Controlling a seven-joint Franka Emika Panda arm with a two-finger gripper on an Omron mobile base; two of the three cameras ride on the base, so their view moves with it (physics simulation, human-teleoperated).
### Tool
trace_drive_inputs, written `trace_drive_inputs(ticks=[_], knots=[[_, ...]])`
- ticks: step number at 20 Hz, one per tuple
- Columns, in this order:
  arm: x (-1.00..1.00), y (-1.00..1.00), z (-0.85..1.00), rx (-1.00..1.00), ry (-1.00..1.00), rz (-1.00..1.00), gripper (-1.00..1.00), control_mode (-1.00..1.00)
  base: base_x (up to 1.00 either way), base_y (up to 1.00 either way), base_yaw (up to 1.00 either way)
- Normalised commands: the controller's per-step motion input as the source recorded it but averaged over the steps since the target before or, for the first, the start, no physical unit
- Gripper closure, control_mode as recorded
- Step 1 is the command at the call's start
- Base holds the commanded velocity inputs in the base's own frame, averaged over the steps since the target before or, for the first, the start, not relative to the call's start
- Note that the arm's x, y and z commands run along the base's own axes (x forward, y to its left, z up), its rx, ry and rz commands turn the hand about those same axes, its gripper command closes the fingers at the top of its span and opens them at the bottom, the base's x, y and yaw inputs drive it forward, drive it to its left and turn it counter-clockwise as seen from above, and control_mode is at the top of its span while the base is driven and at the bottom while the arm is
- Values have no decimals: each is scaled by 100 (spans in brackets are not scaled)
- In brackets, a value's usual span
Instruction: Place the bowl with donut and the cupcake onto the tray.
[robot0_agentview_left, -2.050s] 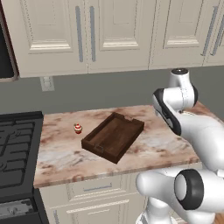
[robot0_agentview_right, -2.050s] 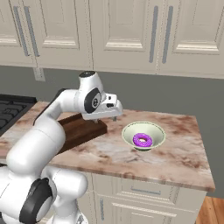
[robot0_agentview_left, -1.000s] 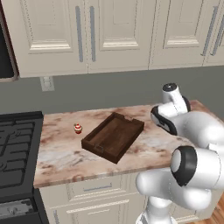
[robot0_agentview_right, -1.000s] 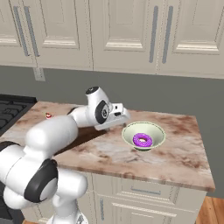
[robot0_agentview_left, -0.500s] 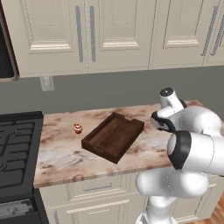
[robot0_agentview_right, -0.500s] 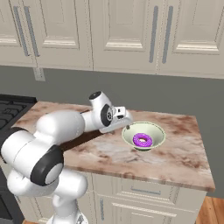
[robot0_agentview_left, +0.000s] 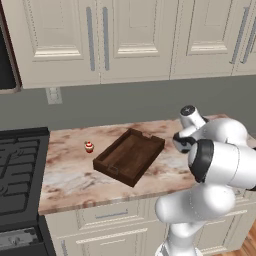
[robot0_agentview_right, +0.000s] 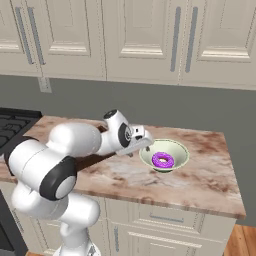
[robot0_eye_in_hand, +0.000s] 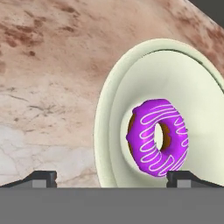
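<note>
Between our spread jaws sits the near rim of the bowl (robot0_eye_in_hand: 144, 65), cream-white and shallow, resting on the marble counter (robot0_eye_in_hand: 48, 65). We see the gripper (robot0_eye_in_hand: 111, 177) wide apart, gripping nothing: one dark fingertip stands outside the bowl's rim over bare counter, the other over the bowl's inside by the donut (robot0_eye_in_hand: 158, 136). That purple-frosted ring with white squiggles lies in the bowl's middle, just ahead of the jaws. From the right base view, our gripper (robot0_agentview_right: 141, 139) hangs at the bowl's (robot0_agentview_right: 175, 150) edge. Well behind the jaws, the brown tray (robot0_agentview_left: 129, 156) lies on the counter, and the cupcake (robot0_agentview_left: 89, 146) stands just beyond it.
</note>
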Motion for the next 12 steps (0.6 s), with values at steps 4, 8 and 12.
trace_drive_inputs(ticks=[4,8,12], knots=[[7,-3,-24,-1,1,0,-100,-100,0,0,0],[10,-11,-17,0,1,0,-100,-100,0,0,0],[11,-14,-14,0,2,0,-100,-100,0,0,0]])
